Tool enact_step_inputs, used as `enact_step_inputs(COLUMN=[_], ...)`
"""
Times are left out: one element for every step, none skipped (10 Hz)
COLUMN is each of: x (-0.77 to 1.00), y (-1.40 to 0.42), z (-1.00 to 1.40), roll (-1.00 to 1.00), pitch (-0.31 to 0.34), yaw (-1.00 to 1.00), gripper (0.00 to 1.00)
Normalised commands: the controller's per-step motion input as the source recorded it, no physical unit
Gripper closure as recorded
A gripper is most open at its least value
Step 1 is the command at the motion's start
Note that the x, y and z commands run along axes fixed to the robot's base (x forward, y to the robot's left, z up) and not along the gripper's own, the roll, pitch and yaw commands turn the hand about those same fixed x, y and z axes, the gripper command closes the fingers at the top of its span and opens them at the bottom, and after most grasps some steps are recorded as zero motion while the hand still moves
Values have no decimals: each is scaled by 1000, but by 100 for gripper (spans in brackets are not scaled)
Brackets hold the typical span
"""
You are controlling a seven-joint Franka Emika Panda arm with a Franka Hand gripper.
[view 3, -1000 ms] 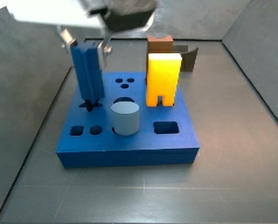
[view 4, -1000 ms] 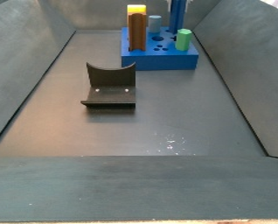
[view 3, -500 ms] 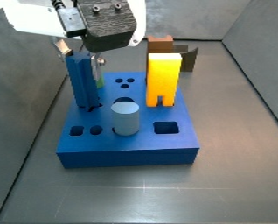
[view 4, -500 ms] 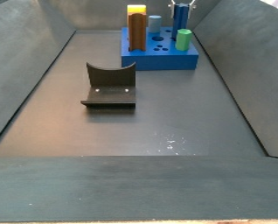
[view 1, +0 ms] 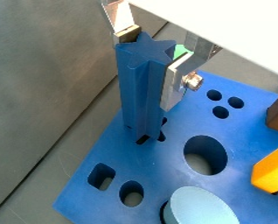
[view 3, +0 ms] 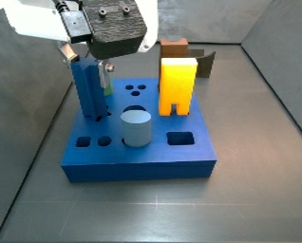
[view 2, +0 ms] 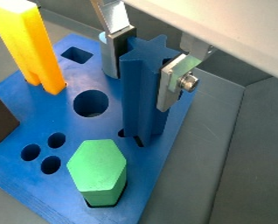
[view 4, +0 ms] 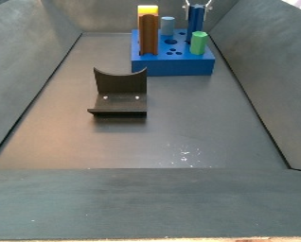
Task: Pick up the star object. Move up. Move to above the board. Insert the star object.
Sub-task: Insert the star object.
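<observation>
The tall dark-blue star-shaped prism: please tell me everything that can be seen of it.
The tall dark-blue star-shaped prism looks like matte plastic, with ridged sides and a star-shaped top. It stands upright, its lower end over the star-shaped hole of the thick blue rectangular board, near the middle of one side. The gripper is at its upper part, with the silver fingers on opposite sides; whether the pads press it cannot be told.

gripper (view 1: pixel 151 51) body beyond frame edge

One board (view 3: pixel 141 157) — one star object (view 3: pixel 90 87), one tool (view 1: pixel 151 55), one fixture (view 4: pixel 117 93).
</observation>
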Motion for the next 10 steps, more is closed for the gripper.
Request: enact_step_inputs(x=[160, 183, 217, 154, 91, 20, 0, 0, 0, 0], y=[0, 0, 0, 0, 0, 0, -23, -14, -14, -49], z=[-377, -417, -411, -451, -491, -817, -983, -900, -931, -991], roll=[34, 36, 33, 23, 31, 41, 96, 97, 87, 103], pitch=[0, 0, 0, 0, 0, -73, -91, -77, -93, -101], yaw=[-20, -11, -20, -103, -174, -160, -131, -123, -123, -117], gripper=[100, 100, 100, 100, 100, 100, 100, 100, 100, 100])
